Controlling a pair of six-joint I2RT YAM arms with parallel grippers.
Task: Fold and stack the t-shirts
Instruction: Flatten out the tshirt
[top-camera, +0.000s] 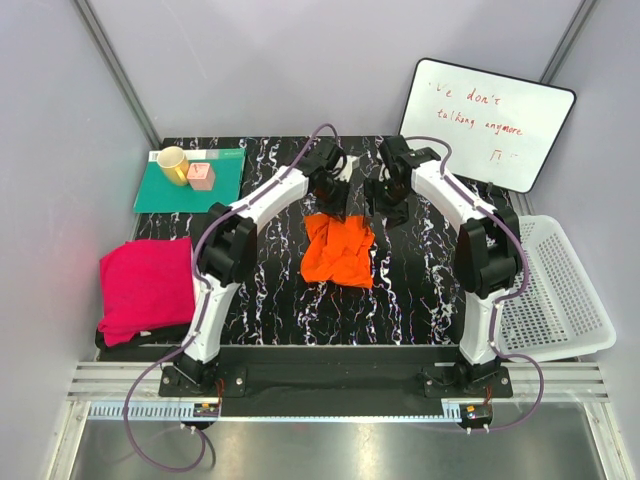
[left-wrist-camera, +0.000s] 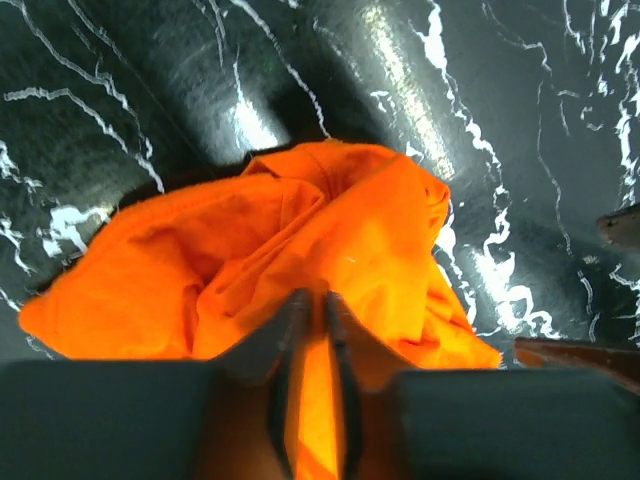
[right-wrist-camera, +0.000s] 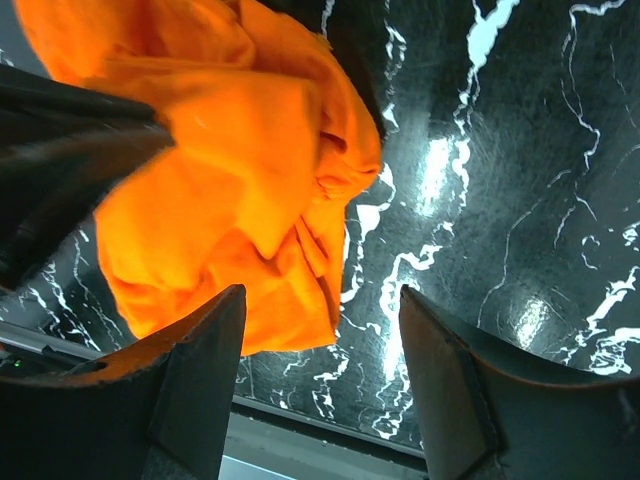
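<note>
The orange t-shirt (top-camera: 338, 250) lies crumpled on the middle of the black marble table (top-camera: 270, 290). My left gripper (top-camera: 334, 203) is shut and empty, just above it; in the left wrist view the cloth (left-wrist-camera: 300, 240) lies below the fingers (left-wrist-camera: 290, 330). My right gripper (top-camera: 385, 207) is open and empty, just right of the shirt; the cloth (right-wrist-camera: 230, 170) lies left of its open fingers (right-wrist-camera: 210, 350). The magenta-pink t-shirt (top-camera: 145, 285) lies folded at the table's left edge.
A teal-green mat (top-camera: 190, 180) at the back left holds a yellow mug (top-camera: 173, 163) and a small pink block (top-camera: 201, 176). A white perforated basket (top-camera: 555, 290) stands at the right. A whiteboard (top-camera: 487, 122) leans at the back right.
</note>
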